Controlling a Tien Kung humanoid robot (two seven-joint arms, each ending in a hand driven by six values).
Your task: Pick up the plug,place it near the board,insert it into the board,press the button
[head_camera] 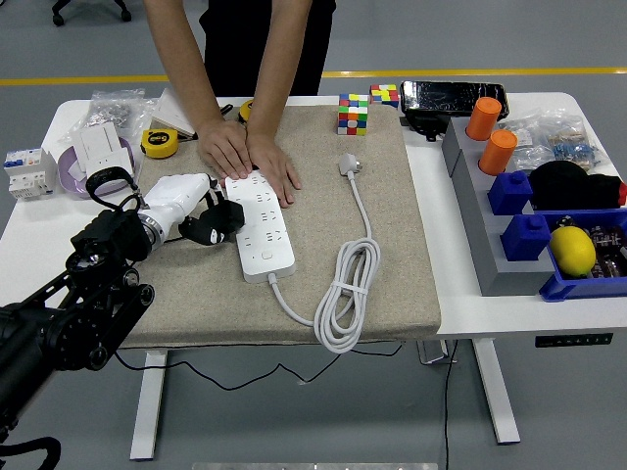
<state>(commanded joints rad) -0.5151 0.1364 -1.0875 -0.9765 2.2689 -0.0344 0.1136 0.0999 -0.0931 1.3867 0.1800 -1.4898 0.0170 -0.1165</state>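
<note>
A white power strip [263,228] lies on the beige mat [392,274]. Its cord runs in a coiled bundle [345,294] to the white plug [351,165], which lies loose on the mat near the back. My left hand [211,220] has a white palm and black fingers [223,219], curled and touching the strip's left edge; it holds a black adapter. A person's two hands [250,157] press flat on the strip's far end. My right arm does not show.
Two Rubik's cubes [354,113] stand at the mat's back. A yellow tape measure [157,143] and white parts [98,152] lie at the left. Grey shelf with orange cups [490,132], blue bins [534,235] and a lemon [574,251] stands at the right.
</note>
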